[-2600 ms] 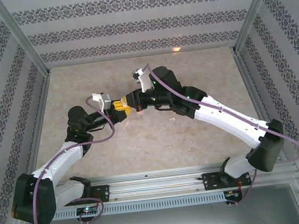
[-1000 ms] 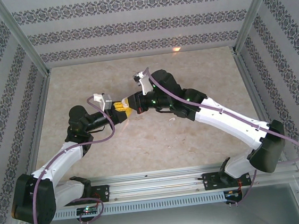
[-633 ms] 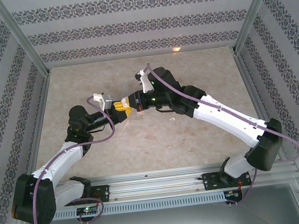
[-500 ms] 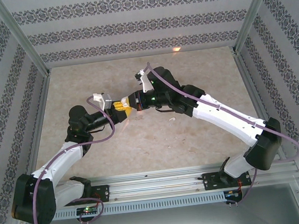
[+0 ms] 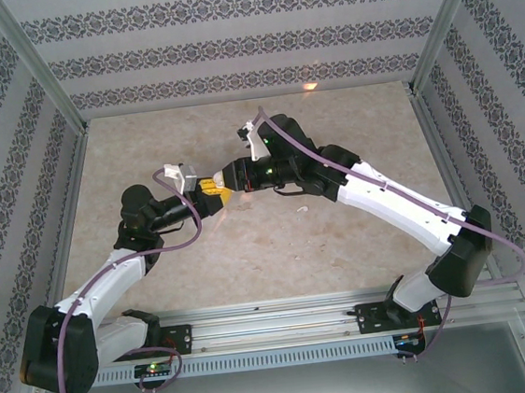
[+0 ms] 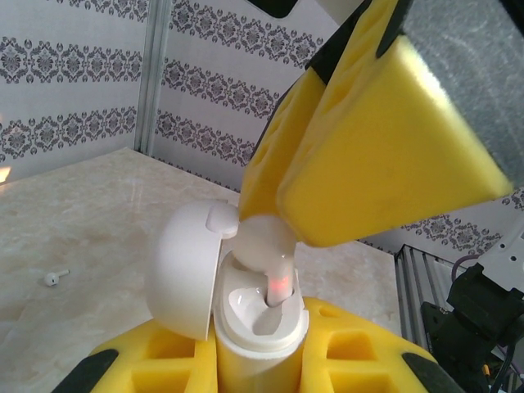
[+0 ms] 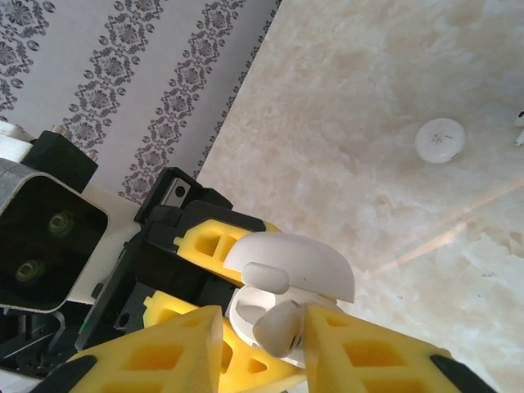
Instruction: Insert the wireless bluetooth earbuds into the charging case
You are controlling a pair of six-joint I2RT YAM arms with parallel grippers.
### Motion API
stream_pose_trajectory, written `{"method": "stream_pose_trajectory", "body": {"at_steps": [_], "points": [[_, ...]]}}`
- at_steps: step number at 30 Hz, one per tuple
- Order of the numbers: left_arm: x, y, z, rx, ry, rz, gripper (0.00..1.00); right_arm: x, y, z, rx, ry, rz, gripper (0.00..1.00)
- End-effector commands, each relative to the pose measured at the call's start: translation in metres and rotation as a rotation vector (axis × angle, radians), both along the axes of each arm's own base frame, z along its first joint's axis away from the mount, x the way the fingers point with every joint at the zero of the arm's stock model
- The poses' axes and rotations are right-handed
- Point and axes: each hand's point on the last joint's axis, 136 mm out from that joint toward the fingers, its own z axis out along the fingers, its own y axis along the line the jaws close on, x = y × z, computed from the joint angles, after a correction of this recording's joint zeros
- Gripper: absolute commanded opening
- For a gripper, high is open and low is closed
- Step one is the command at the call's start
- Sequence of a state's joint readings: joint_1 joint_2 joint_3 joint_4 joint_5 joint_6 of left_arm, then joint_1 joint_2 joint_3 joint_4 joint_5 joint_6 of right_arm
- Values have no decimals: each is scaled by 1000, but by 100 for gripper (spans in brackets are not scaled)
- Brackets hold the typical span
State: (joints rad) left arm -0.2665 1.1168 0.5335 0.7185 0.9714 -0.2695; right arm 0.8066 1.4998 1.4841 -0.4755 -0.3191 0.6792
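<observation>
White plastic charging case point(image 6: 255, 348), clamped upright in your left gripper point(image 6: 258, 368) between its yellow foam pads point(image 6: 360, 356), with the hinged lid point(image 6: 184, 274) swung open to one side. One earbud point(image 6: 264, 244) stands stem-down in the mouth of the case, a red light glowing on its stem. Your right gripper point(image 7: 264, 348) sits over it with jaws a little apart. From the right wrist you see a gap on one side of the earbud point(image 7: 278, 327); whether the other pad touches it or lies just beside it, you cannot tell. From above, both grippers meet over the middle of the marble table point(image 5: 268, 252). A second earbud point(image 5: 303, 210) lies loose on the table near them. A round white disc case point(image 7: 440, 140) lies farther off, with another earbud point(image 7: 519, 127) near it.
</observation>
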Motion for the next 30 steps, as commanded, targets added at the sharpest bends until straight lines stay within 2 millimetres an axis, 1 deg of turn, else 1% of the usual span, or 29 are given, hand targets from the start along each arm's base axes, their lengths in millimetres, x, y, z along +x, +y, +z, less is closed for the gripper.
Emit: {"method": "stream_pose_trajectory", "body": {"at_steps": [1, 6, 12, 14, 19, 23, 30], "points": [[-7, 2, 32, -21, -131, -5, 0, 4, -12, -13, -79, 29, -30, 33], [-5, 3, 30, -6, -120, 6, 0, 2, -13, -6, -84, 30, -32, 35], [1, 8, 21, 65, -108, 76, 0, -4, -22, 3, -156, 46, -77, 39], [3, 10, 19, 84, -112, 105, 0, -7, -22, 6, -170, 56, -77, 39], [4, 13, 20, 92, -122, 134, 0, -9, -13, 14, -146, 61, -52, 37], [3, 11, 18, 93, -113, 127, 0, -8, -1, 19, -124, 59, -15, 38], [0, 11, 16, 96, -113, 123, 0, -6, 11, 12, -151, 86, 34, 39]]}}
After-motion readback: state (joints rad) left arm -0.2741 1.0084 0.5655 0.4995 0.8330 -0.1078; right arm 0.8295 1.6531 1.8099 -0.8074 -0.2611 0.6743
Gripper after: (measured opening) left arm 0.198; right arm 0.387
